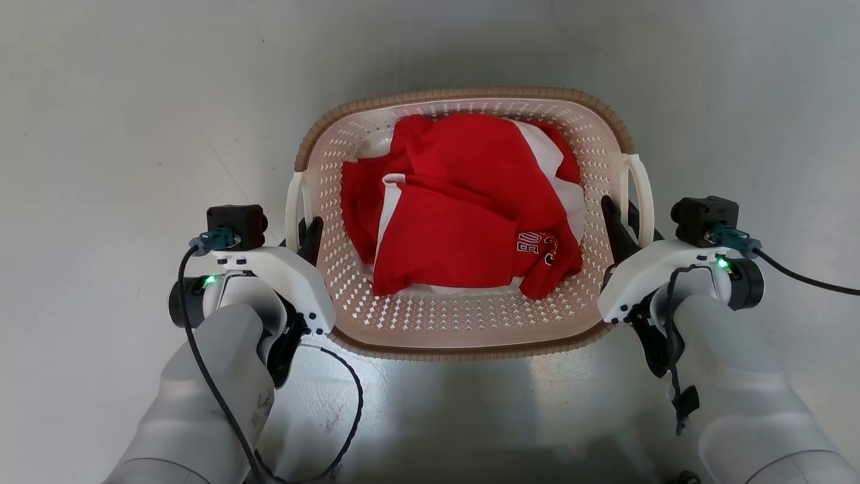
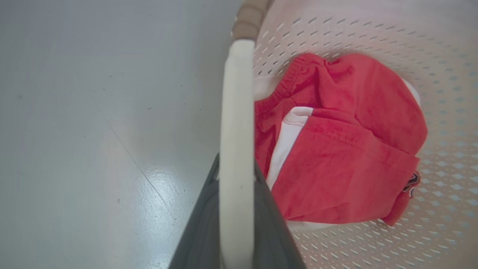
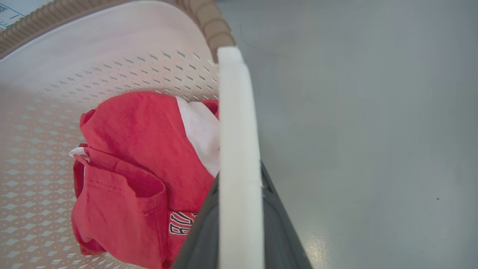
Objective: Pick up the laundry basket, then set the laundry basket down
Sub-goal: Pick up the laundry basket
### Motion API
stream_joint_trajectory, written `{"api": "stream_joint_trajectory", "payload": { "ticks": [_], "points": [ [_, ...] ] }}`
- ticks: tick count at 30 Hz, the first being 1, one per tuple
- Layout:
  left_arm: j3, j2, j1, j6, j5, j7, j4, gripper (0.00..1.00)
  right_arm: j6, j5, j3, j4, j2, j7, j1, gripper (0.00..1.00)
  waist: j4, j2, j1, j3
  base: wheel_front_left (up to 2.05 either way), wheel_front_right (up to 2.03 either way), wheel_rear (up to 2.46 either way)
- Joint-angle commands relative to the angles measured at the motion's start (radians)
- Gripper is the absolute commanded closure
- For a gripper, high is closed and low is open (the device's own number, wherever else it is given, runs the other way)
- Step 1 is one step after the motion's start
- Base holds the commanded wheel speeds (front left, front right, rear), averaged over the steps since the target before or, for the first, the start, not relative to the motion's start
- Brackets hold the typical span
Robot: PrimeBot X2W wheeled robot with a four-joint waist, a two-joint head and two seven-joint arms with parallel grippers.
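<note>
While looking down from the head, finds the laundry basket point(image 1: 470, 319) straight ahead between both arms, over the pale grey floor point(image 1: 134, 101); cannot tell whether resting on that floor or hanging just clear of it. Shows cream perforated walls under a brown woven-look rim point(image 1: 463, 93), with a white loop handle at each side. Holds inside a crumpled red garment point(image 1: 463, 222) with white panels, heaped across the bottom and reaching toward the far wall, with white lettering at its near right edge. Holds also a patch of white cloth point(image 1: 547, 151) tucked beside the red, toward the far right corner. Leaves a strip of bare perforated bottom along the near wall. Has the left hand point(image 1: 306, 235) closed on the left handle point(image 1: 293, 208), with dark fingers point(image 2: 201, 231) pressed against both faces of the white loop, one on the floor side and one on the clothes side. Has the right hand point(image 1: 625, 225) clamped likewise on the right handle point(image 1: 643, 191), again with one finger inside toward the clothes and one outside toward the floor. Shows green lights on both wrists and black cables trailing from each.
</note>
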Motion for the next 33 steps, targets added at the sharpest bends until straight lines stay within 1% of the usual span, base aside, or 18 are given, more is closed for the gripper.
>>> {"api": "stream_joint_trajectory", "payload": {
  "ticks": [1, 6, 12, 15, 16, 21, 27, 33],
  "points": [
    [0.01, 0.032, 0.016, -0.006, -0.015, -0.006, 0.004, 1.0, 0.0, 0.012, 0.028, -0.01, 0.012, -0.011, 0.046, 1.0, -0.004, 0.0, 0.0, -0.015, 0.0, 0.0, 0.0],
    [-0.019, 0.042, 0.028, -0.006, -0.043, -0.006, 0.015, 1.0, 0.0, 0.046, 0.067, -0.006, 0.012, -0.011, 0.056, 1.0, -0.015, 0.0, 0.0, -0.075, 0.0, 0.0, 0.0],
    [-0.049, 0.052, 0.054, -0.006, -0.081, -0.006, 0.037, 1.0, 0.0, 0.108, 0.112, -0.002, 0.012, -0.011, 0.08, 1.0, -0.034, 0.0, 0.0, -0.184, 0.0, 0.0, 0.0],
    [-0.071, 0.053, 0.067, -0.006, -0.101, 0.01, 0.047, 1.0, 0.0, 0.139, 0.141, 0.019, 0.012, -0.011, 0.093, 1.0, -0.039, 0.0, 0.0, -0.242, 0.0, 0.0, 0.0],
    [-0.071, 0.053, 0.067, -0.006, -0.101, 0.01, 0.047, 1.0, 0.0, 0.139, 0.141, 0.019, 0.012, -0.011, 0.093, 1.0, -0.039, 0.0, 0.0, -0.242, 0.0, 0.0, 0.0],
    [-0.106, 0.059, 0.094, -0.006, -0.131, 0.047, 0.059, 1.0, 0.0, 0.205, 0.215, 0.067, 0.012, -0.007, 0.11, 1.0, -0.049, 0.0, 0.0, -0.341, 0.0, 0.0, 0.0],
    [-0.129, 0.059, 0.135, -0.006, -0.173, 0.089, 0.074, 1.0, 0.0, 0.289, 0.301, 0.101, 0.012, 0.037, 0.136, 1.0, -0.066, 0.0, 0.0, -0.458, 0.0, 0.0, 0.0],
    [-0.157, 0.052, 0.192, -0.006, -0.207, 0.148, 0.088, 1.0, 0.0, 0.359, 0.367, 0.125, 0.012, 0.115, 0.169, 1.0, -0.08, 0.0, 0.0, -0.573, 0.0, 0.0, 0.0]
  ]
}}
